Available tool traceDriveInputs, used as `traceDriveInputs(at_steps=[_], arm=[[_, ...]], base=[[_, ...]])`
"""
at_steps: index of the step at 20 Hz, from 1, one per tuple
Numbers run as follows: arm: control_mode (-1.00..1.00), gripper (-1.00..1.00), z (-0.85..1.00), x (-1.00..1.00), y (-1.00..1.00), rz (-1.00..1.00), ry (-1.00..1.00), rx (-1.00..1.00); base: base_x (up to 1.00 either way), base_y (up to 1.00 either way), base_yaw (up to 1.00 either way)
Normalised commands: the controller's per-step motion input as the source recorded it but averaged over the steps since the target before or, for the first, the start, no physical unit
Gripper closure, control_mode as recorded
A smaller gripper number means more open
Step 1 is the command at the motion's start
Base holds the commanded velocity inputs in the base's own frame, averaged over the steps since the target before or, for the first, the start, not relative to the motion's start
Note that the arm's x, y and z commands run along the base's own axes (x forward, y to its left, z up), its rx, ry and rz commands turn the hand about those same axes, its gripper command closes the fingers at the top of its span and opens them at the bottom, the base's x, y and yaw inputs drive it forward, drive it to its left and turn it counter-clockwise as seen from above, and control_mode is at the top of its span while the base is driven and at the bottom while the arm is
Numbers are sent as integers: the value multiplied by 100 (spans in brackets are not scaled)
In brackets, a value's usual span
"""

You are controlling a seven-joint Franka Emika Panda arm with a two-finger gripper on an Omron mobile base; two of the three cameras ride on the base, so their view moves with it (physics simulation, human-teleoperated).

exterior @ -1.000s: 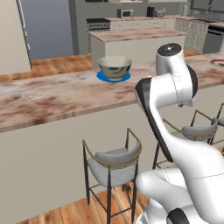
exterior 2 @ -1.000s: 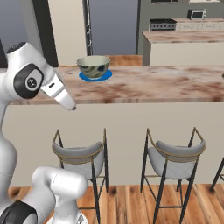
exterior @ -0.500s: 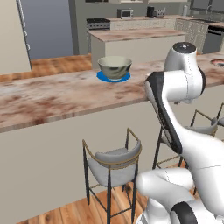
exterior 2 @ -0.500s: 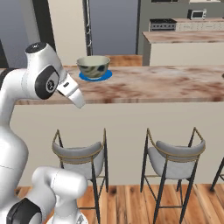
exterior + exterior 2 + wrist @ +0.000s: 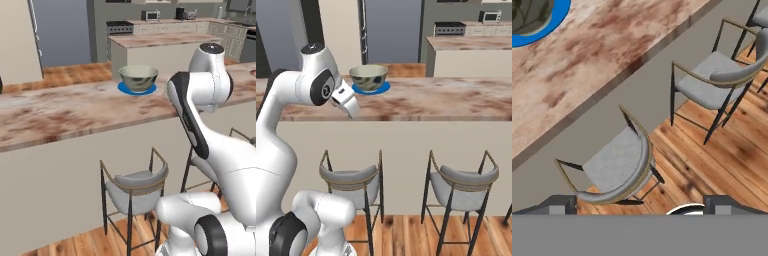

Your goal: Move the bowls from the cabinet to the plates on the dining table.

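While the bowl (image 5: pixel 138 77) sits on the blue plate (image 5: pixel 131 90) on the worktop (image 5: pixel 60 112), the jaws stand wide open, empty, above a stool (image 5: pixel 614 165) at 6 o'clock.

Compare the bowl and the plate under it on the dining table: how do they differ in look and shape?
The bowl is deep with a mottled grey-green outside; the plate is flat and plain bright blue. The bowl sits on top, the plate lies on the dining table. Both are round.
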Motion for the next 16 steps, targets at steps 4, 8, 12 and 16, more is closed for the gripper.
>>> traceDriveInputs(at_steps=[4,8,12,16], arm=[[100,-100,0,0,0,0,0,0],[100,-100,0,0,0,0,0,0],[100,-100,0,0,0,0,0,0],[100,-100,0,0,0,0,0,0]], base=[[-66,44,13],[-99,42,16],[-100,35,17],[-78,7,8]])
